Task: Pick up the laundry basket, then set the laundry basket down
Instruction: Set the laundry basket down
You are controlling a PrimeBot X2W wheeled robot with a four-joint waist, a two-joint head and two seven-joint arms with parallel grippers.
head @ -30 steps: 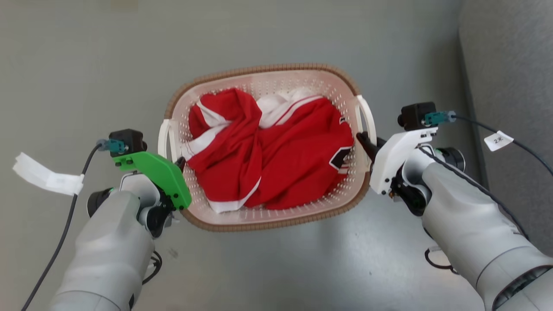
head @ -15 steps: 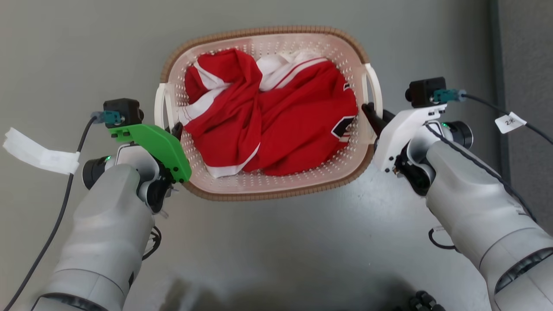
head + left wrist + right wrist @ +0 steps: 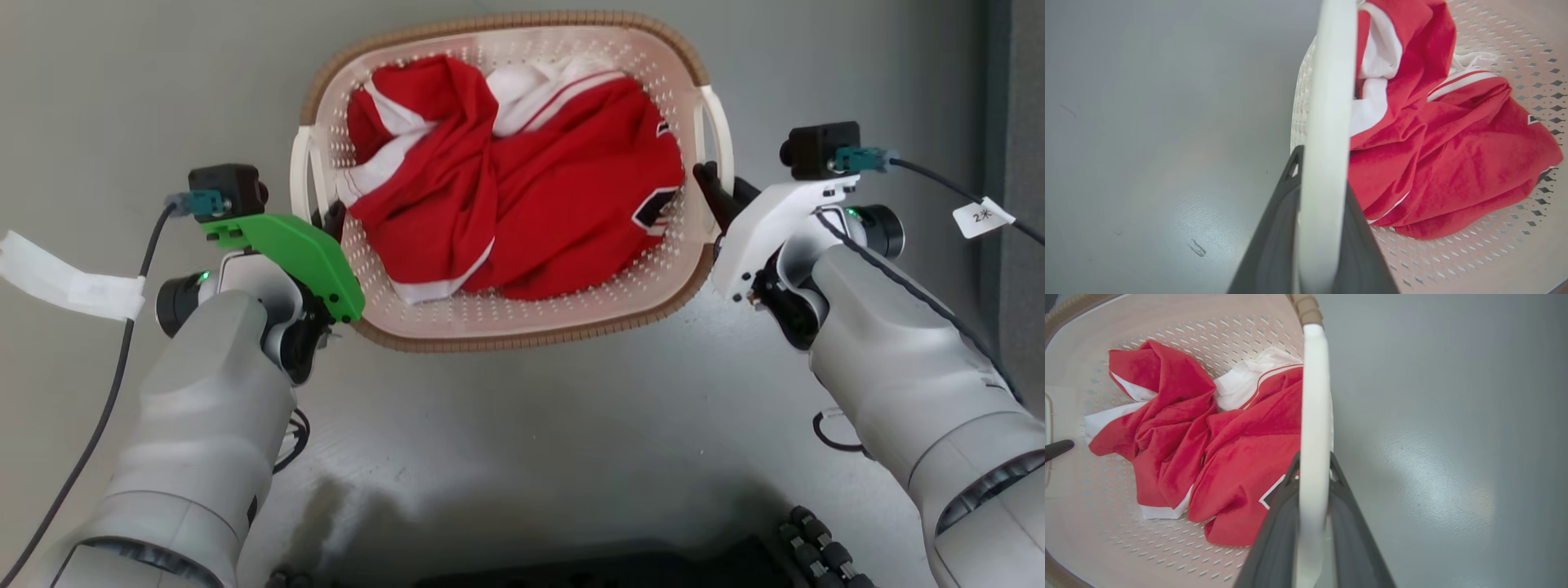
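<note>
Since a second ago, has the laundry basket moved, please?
Yes, it seems: the laundry basket has been lowered, still held by both grippers, although the camera shifted too.

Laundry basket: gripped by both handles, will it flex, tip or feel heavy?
Probably light: the laundry basket holds only crumpled red clothing. Its thin perforated walls and slim handles may flex slightly. Tipping seems unlikely, with left gripper and right gripper clamping opposite handles.
</note>
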